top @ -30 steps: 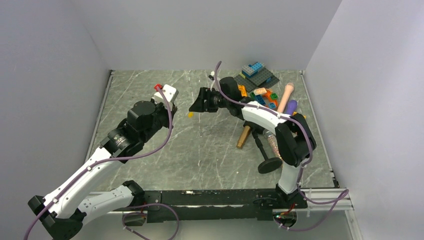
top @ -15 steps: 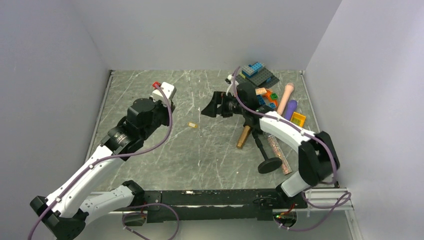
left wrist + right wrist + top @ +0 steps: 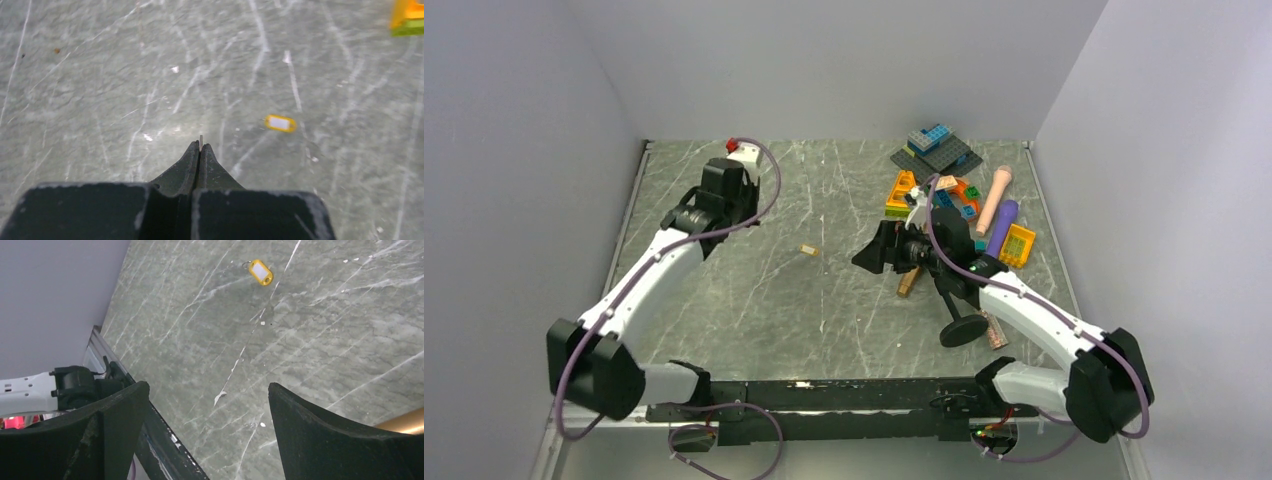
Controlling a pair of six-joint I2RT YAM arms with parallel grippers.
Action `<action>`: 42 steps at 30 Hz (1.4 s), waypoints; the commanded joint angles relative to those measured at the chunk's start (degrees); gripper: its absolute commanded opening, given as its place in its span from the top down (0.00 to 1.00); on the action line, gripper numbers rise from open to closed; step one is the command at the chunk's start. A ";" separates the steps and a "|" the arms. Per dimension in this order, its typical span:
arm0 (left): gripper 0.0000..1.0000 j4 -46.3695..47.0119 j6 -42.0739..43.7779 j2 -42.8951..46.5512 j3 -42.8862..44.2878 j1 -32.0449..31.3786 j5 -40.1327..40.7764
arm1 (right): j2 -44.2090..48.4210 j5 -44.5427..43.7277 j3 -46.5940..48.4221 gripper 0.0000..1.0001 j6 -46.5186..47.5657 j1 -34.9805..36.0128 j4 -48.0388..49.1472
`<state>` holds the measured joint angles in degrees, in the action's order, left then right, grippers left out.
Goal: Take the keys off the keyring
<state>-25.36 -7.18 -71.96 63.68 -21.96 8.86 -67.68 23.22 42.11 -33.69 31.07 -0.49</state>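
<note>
Key, a small flat yellow tag with a white face [image 3: 808, 250], lies loose on the grey marble table [image 3: 754, 300]. Right of it the right gripper [image 3: 207, 389] is spread and empty. Left of it the left gripper [image 3: 200, 147] is pressed together on a thin grey metal sliver [image 3: 200, 141]. Hold that pinch firm and level.

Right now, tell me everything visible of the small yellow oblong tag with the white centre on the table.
The small yellow oblong tag looks plastic, with rounded ends and a white rectangular insert. It lies flat on the grey marbled table, touching nothing else. A thin grey wire loop appears to sit at one end.
</note>
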 commanded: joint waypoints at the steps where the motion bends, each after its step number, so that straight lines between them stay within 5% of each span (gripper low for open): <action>1: 1.00 -2.97 -2.10 -6.98 5.32 5.37 1.43 | 4.88 -1.71 -1.13 0.07 -0.78 0.09 -0.45; 9: 1.00 -8.21 0.35 -16.76 10.22 8.05 13.75 | 8.94 -1.52 -1.59 0.06 -0.52 0.14 -3.24; 18: 1.00 -12.36 0.11 -22.39 14.50 10.03 11.84 | 10.52 -2.16 -1.54 0.06 0.20 0.15 -5.17; 19: 0.95 -12.40 0.00 -22.18 14.41 10.13 11.86 | 10.66 -2.27 -1.65 0.06 0.21 0.14 -5.26; 22: 0.60 -11.92 -0.20 -21.42 13.91 10.77 10.69 | 10.94 -2.32 -1.76 0.06 0.04 0.12 -5.09; 25: 0.43 -11.71 -0.27 -21.00 13.67 11.10 9.36 | 10.79 -2.26 -1.76 0.06 -0.09 0.13 -4.99; 42: 0.01 -7.15 -1.06 -9.21 9.47 11.16 -3.14 | 11.83 -3.63 -0.64 0.05 1.96 0.10 -7.81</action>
<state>-36.01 -7.20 -86.94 74.35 -10.94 10.37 -58.02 20.84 40.53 -33.17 31.11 -7.70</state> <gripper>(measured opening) 0.976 0.946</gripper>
